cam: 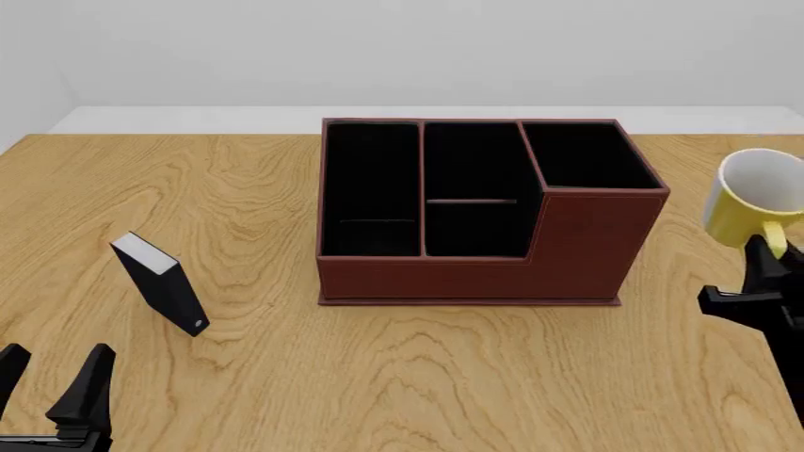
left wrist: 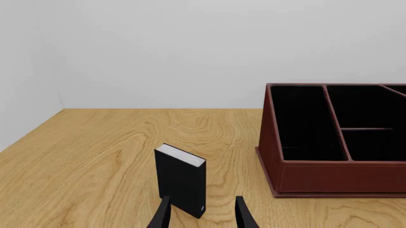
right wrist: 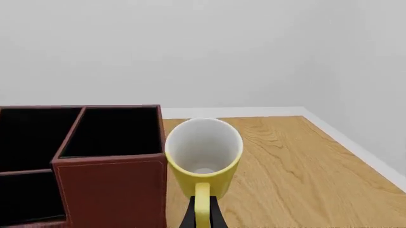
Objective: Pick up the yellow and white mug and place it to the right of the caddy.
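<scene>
While the right gripper (cam: 769, 266) pinches the loop handle of the yellow and white mug (cam: 755, 199), its two dark fingers (right wrist: 189, 214) closed on either side of the handle, the mug sits tipped toward the camera at the right edge of the wooden table (cam: 415, 377), its white inside facing up and forward. From the front view the mug appears lifted clear of the wood, though the contact underneath cannot be made out. It lies just beside the caddy (cam: 484, 212), on the caddy's right, next to the taller end section; the right wrist view shows the mug's rim close against that tall reddish-brown wall.

Standing near the middle of the table toward its far edge, the caddy has black-lined compartments, two lower bays and the raised one at the right end.

Near the left front corner of the table the left gripper (cam: 51, 386) hangs with its jaws parted and nothing between them. Just ahead of it a small black book-like box with a white edge (cam: 161, 283) stands upright and a little tilted, well apart from the caddy.

No brand, label or lettering is readable on any of these; a tiny pale mark low on the black box is too small to read.
</scene>
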Robot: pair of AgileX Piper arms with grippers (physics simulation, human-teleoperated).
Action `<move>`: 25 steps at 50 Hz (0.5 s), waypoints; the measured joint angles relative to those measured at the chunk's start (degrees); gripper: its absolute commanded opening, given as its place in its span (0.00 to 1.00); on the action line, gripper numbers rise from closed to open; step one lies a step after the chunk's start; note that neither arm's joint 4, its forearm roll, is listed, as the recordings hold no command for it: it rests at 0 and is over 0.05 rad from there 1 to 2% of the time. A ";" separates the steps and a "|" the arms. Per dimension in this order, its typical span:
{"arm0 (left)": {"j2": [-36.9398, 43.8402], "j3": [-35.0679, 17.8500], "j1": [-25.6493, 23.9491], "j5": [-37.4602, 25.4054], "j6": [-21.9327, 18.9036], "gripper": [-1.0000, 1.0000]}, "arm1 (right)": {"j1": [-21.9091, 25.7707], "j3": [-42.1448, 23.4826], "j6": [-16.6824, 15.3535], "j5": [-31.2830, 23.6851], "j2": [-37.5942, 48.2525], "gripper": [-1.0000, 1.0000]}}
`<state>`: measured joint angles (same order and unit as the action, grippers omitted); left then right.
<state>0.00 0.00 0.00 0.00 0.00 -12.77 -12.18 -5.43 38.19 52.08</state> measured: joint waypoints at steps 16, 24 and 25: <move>0.00 0.00 0.00 0.00 0.00 1.00 | -0.26 0.79 0.23 3.70 4.00 0.00; 0.00 0.00 0.00 0.00 0.00 1.00 | -0.42 1.27 0.39 6.50 7.05 0.00; 0.00 0.00 0.00 0.00 0.00 1.00 | -0.44 1.31 0.41 6.89 7.49 0.00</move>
<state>0.00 0.00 0.00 0.00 0.00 -13.21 -10.87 -5.02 45.08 59.57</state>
